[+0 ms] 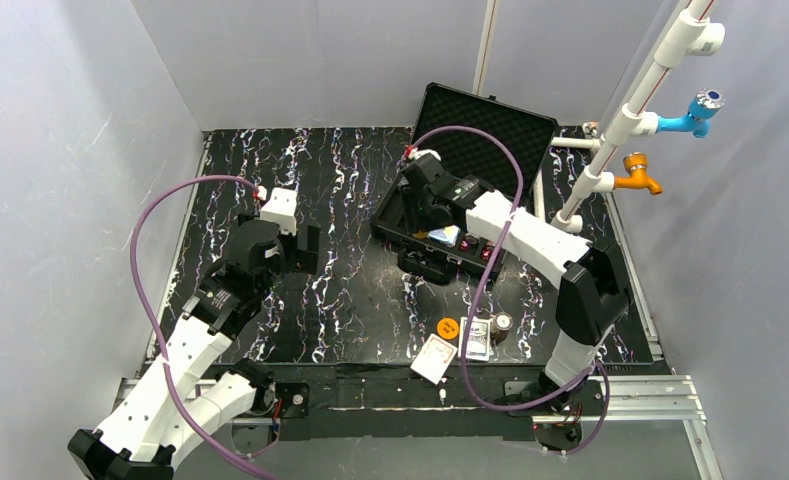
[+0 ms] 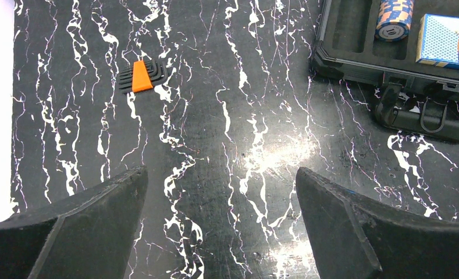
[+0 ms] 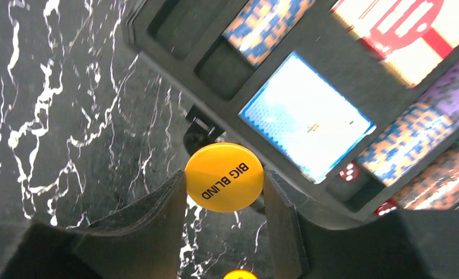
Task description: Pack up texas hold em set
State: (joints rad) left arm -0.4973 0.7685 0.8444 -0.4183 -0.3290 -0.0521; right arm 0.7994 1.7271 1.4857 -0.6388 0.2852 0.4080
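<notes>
The black hard case point(image 1: 402, 222) lies open at the back right, its egg-crate foam lid point(image 1: 485, 125) upright. My right gripper point(image 3: 224, 185) is shut on an orange round disc point(image 3: 224, 176) marked BIG BLIND and holds it above the case's near edge. In the top view the gripper point(image 1: 442, 233) is over the case. Inside are a blue card deck point(image 3: 305, 116), a red deck point(image 3: 410, 29) and stacks of multicoloured chips point(image 3: 413, 139). My left gripper point(image 2: 221, 192) is open and empty, low over the bare table left of the case point(image 2: 355, 35).
A second orange disc point(image 1: 448, 327), a card deck point(image 1: 477, 338), a white box point(image 1: 435, 358) and a small dark round object point(image 1: 503, 322) lie near the front edge. An orange-and-black tool holder point(image 2: 142, 77) lies on the table. White pipes with taps point(image 1: 638, 178) stand at the right.
</notes>
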